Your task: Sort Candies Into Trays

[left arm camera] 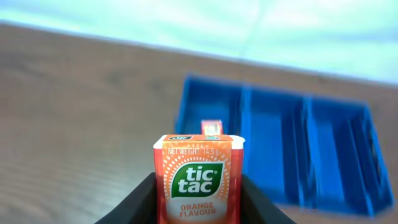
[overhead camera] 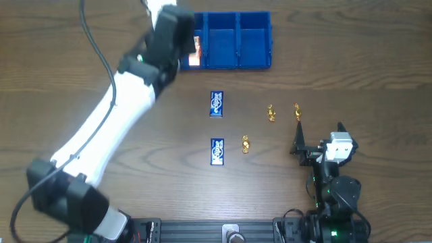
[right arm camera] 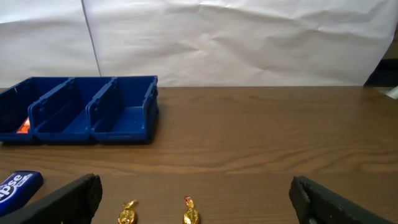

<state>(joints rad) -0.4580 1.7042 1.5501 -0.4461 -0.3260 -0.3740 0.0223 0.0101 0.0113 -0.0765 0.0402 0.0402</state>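
left gripper (left arm camera: 199, 198) pinches an orange candy box (left arm camera: 199, 171) between its two dark fingers (left arm camera: 134, 205), one on each narrow side; the box stands upright, label facing the wrist camera; from above, this gripper (overhead camera: 177, 25) sits at the top of the scene by the left end of the blue tray (overhead camera: 237, 66), the white arm stretched up from the lower left; in the left wrist view the tray (left arm camera: 244, 118) lies just ahead of the held box, but whether the box is already over the rim i cannot tell; the tray has three compartments side by side; a second orange box (overhead camera: 196, 51) lies inside the left compartment, seen past the held one (left arm camera: 212, 126) and as a bit of orange from the right wrist (right arm camera: 23, 127); the middle and right compartments show bare blue floor.

right gripper (overhead camera: 318, 137) is well above the right side of the wooden table (overhead camera: 378, 81), fingers (right arm camera: 68, 199) spread wide with nothing between them, pointing toward the tray (right arm camera: 124, 134).

two blue packets lie on the table below the tray, one (overhead camera: 216, 104) above the other (overhead camera: 217, 150), well apart; one blue packet edges into the right wrist view (right arm camera: 15, 185); three gold-wrapped candies lie loose to their right: two near each other (overhead camera: 271, 113) (overhead camera: 296, 110) just ahead of the right gripper, the third (overhead camera: 245, 143) just beside the lower blue packet; two of them show close in front of the open fingers (right arm camera: 129, 213) (right arm camera: 189, 213).
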